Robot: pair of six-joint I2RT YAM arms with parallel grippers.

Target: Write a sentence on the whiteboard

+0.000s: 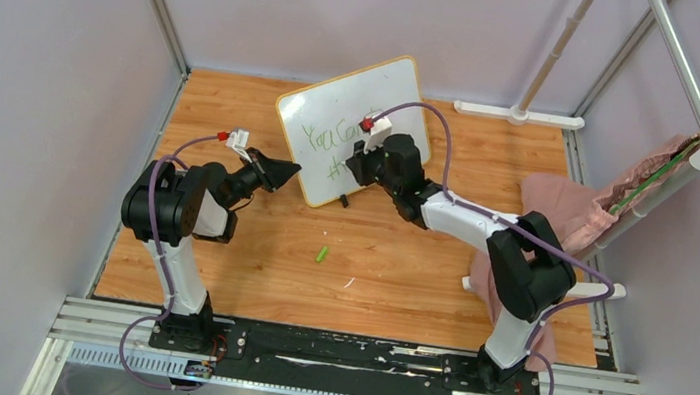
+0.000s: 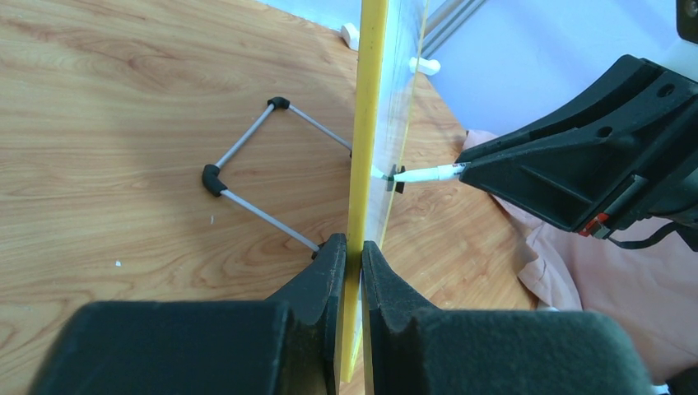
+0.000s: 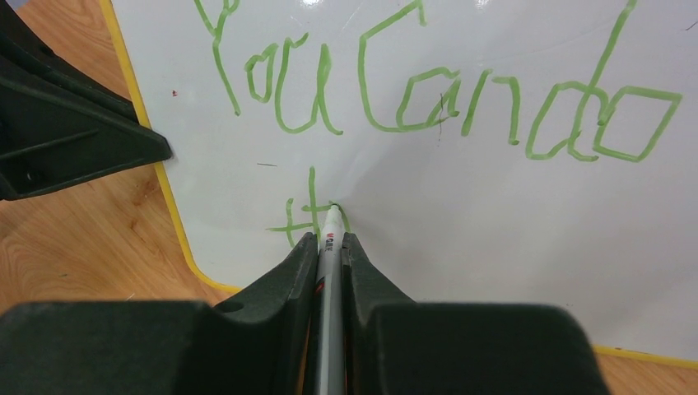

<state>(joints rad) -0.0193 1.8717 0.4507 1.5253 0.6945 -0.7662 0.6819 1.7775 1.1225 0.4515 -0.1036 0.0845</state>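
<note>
Whiteboard (image 1: 337,105) upright | right tool (image 3: 329,237) grips marker (image 3: 331,276), tip seemingly touching | left tool (image 2: 354,247) clamps rim (image 2: 370,99)

The whiteboard (image 1: 379,92) is glossy white with a yellow-orange rim; the sentence (image 3: 411,103) is green. The marker (image 3: 331,276) is silver-white. The table (image 1: 417,276) shows orange-brown wood grain. At lower centre lies a small green object (image 1: 322,254), and at right a pink cloth (image 1: 566,209).

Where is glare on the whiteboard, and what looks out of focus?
Right wrist view: glare spots on the whiteboard at the top; the sentence sharp, the right tool soft near the lens. Left wrist view: the left tool likewise soft. Top view: even light.
</note>
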